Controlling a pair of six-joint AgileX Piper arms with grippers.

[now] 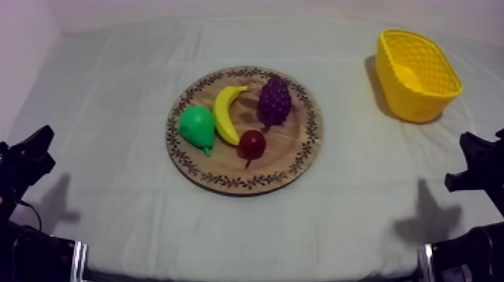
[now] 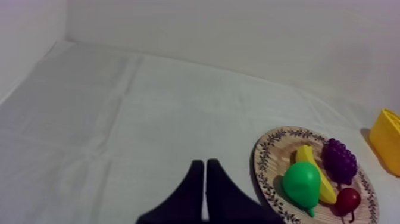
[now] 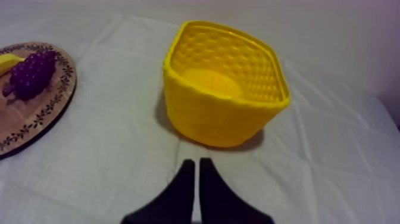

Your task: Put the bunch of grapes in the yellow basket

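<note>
My left gripper (image 1: 39,142) sits low at the table's left side and my right gripper (image 1: 471,154) low at its right, both well apart from the fruit. Seen from above, one round wooden board (image 1: 297,161) with a leaf-patterned rim lies mid-table on the creased grey-white cloth (image 1: 112,105). It bears four smooth plastic fruits: one knobbly purple bunch of grapes (image 1: 274,101) at its far right part, one curved banana (image 1: 226,114) just beside the grapes, one green pear (image 1: 196,127) touching the banana, and one small red fruit (image 1: 252,143) on the near side. One yellow basket (image 1: 417,103) stands well apart at the far right.

In the left wrist view my left gripper's fingers lie together as a narrow black wedge over bare cloth near the board's rim, with all four fruits clustered to the right of it.

In the right wrist view my right gripper's fingers are likewise pressed together, pointing at the basket. Its dimpled inner walls, rounded-square rim and smooth floor show, with the grapes on the board beside it.
</note>
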